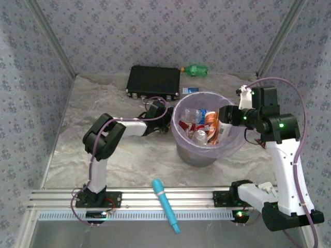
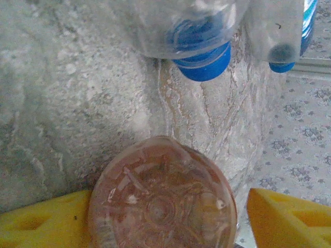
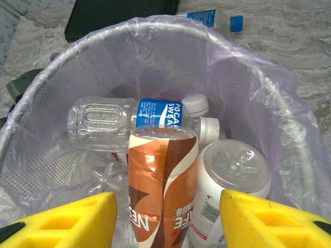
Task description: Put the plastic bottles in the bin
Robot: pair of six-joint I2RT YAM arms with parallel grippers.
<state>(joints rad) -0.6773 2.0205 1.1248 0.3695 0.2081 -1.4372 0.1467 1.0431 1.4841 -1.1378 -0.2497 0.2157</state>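
Left pincer (image 2: 170,206): open, its yellow fingers (image 2: 41,222) apart and low over the tabletop (image 2: 67,103); in the top view it sits just left of the bin.
Tinted bottle (image 2: 163,199): lies between the left pincer's fingers with its base turned to the wrist camera. It meets the left finger, and a thin strip of tabletop shows before the right finger.
Blue-capped bottles (image 2: 186,31): two clear ones lie just beyond the tinted bottle, caps pointing back at the pincer, so they crowd the space ahead of it.
Black box (image 1: 154,82): flat on the tabletop beyond the left pincer and close to it.
Cyan stick (image 1: 165,205): well behind the left pincer, lying across the rail at the near edge.
Green bottle (image 1: 195,70): on its side at the back wall, beyond the black box's right end, apart from both pincers.
Small blue-labelled bottle (image 3: 214,18): on the tabletop just beyond the far rim of the bin.
Bin (image 1: 181,111): between the two pincers, its lilac bag folded over the rim.
Right pincer (image 3: 166,206): open and gripping nothing, above the right side of the bin.
Brown-labelled bottle (image 3: 163,186): inside the bin, below the gap between the right pincer's fingers, clear of both.
White bottle (image 3: 232,175): in the bin, touching the right side of the brown-labelled bottle.
Clear blue-labelled bottle (image 3: 119,121): lies crosswise in the bin, beyond the brown-labelled bottle.
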